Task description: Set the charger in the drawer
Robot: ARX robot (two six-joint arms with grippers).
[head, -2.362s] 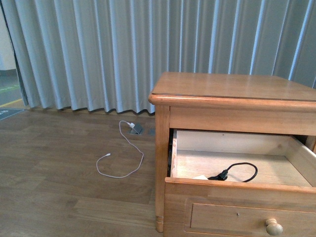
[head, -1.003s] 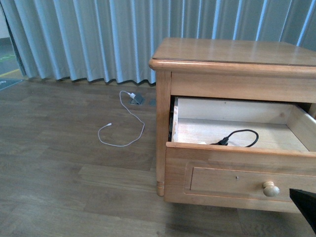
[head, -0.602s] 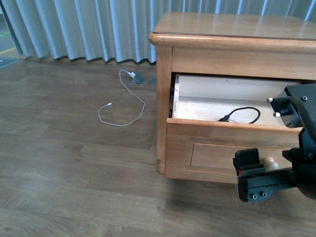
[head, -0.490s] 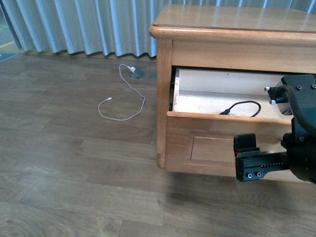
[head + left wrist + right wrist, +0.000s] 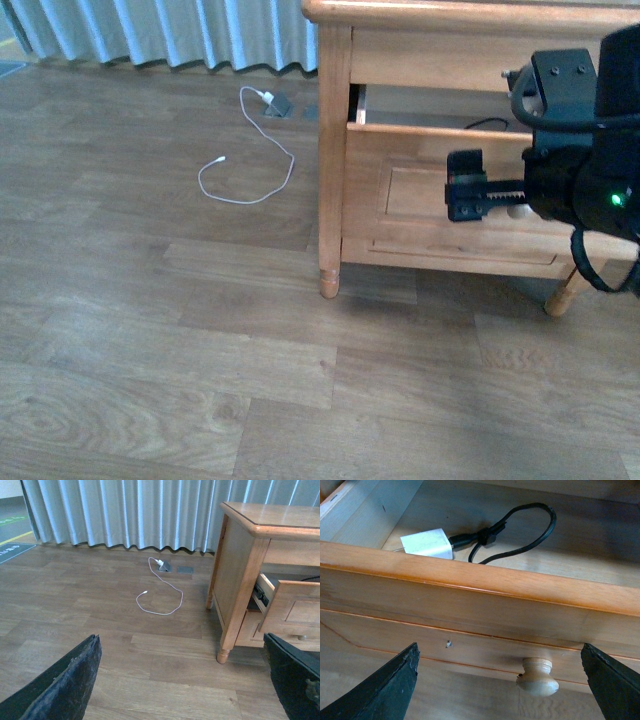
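Charger (image 5: 427,544): white block, black looped cable.

Right arm (image 5: 585,150): black, reaches in from the right of the front view, wrist raised, a green light lit on its housing.
Right gripper (image 5: 500,680): spread wide, one dark finger at each lower corner of the right wrist view, nothing between the fingers (image 5: 385,690).
Left gripper (image 5: 185,680): spread wide, dark fingers (image 5: 65,685) at both lower corners of the left wrist view, nothing held.
Left arm: out of the front view.
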